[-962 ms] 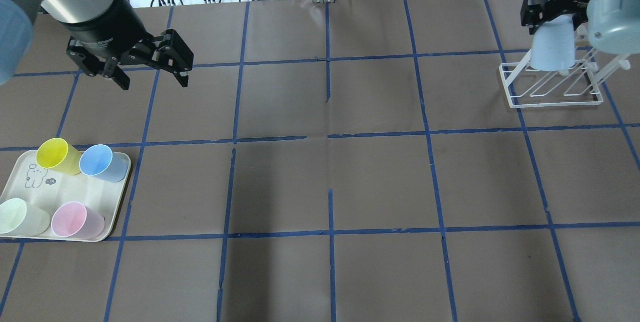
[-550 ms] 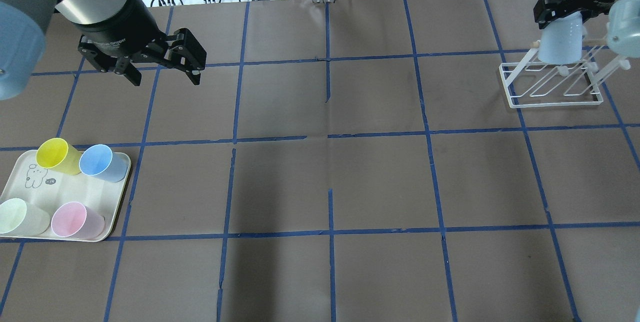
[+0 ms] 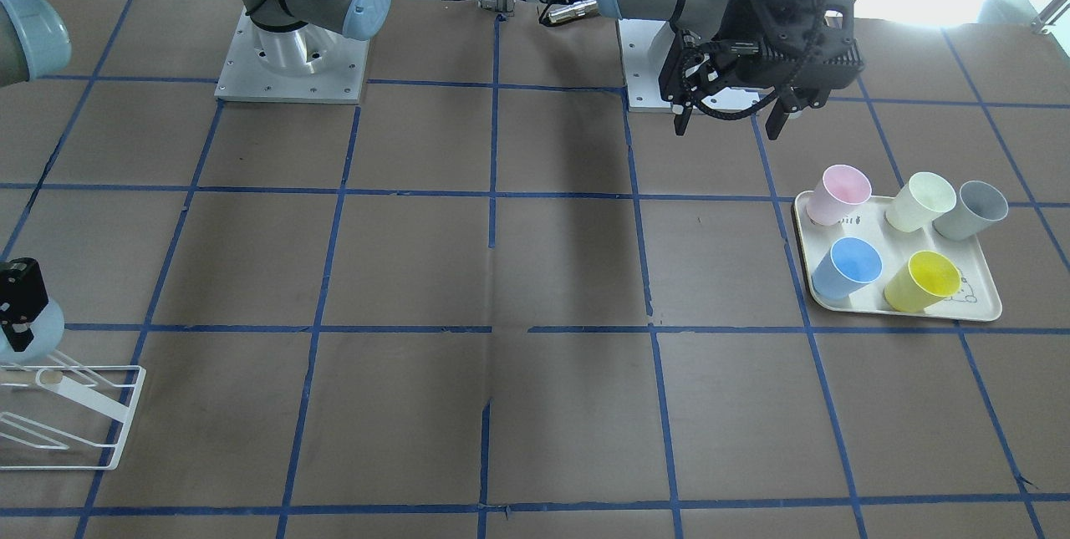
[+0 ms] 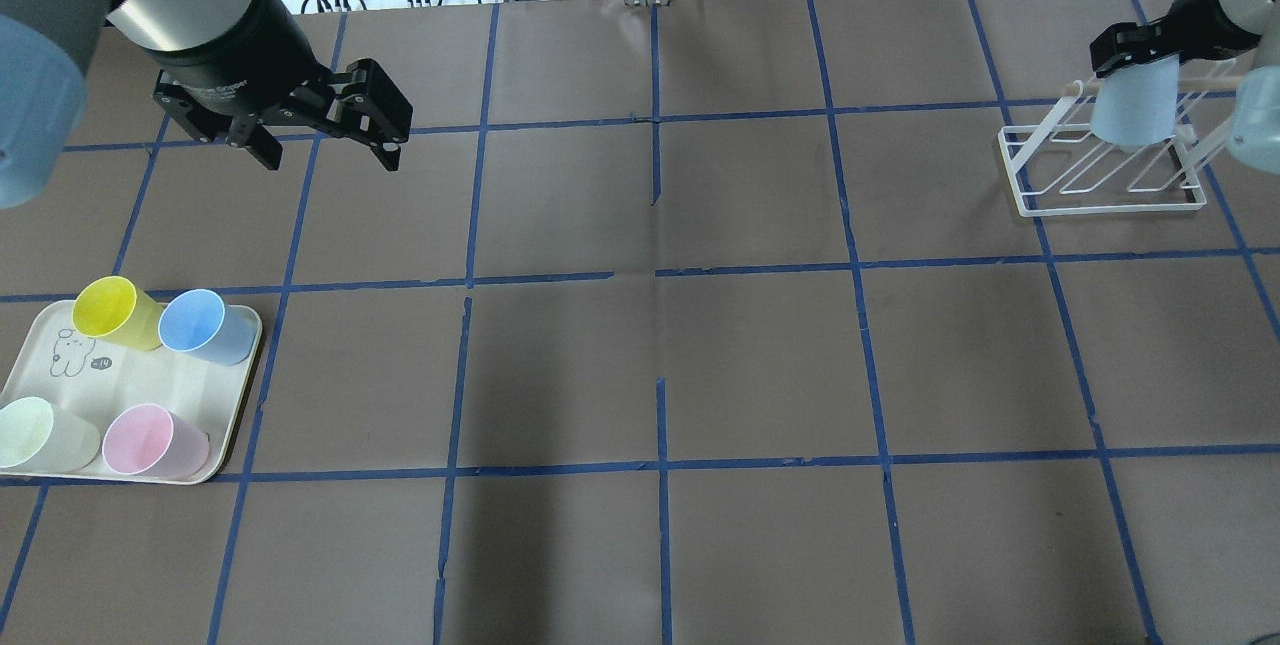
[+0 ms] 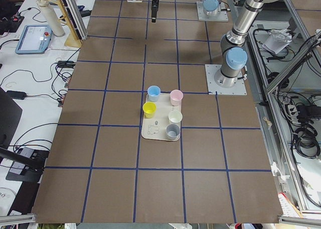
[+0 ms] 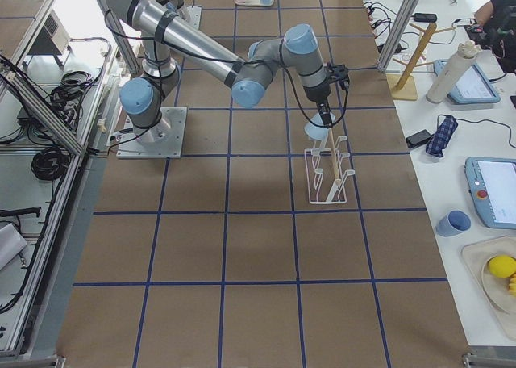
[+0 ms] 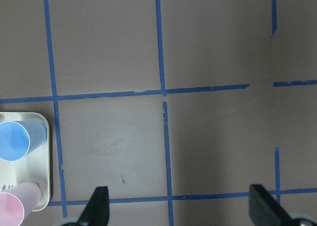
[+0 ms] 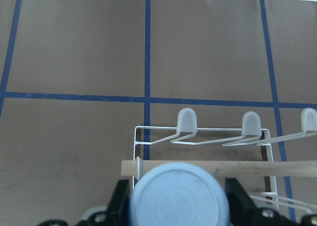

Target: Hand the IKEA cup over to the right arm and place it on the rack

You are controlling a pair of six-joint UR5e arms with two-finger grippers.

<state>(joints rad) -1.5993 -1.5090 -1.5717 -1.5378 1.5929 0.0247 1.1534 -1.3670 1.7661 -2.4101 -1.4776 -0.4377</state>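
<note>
The pale sky-blue plastic tumbler (image 8: 181,196) looks smooth and matt. The white wire rack (image 8: 251,121) is thin coated metal, its light peg (image 8: 277,167) bare wood. The counter (image 4: 760,365) wears matt brown paper.

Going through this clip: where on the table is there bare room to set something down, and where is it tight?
The whole middle stretch between the tray and the rack is bare paper. Crowded: the tray, full of cups, and the rack, where the right tool holds the IKEA cup at it.
</note>
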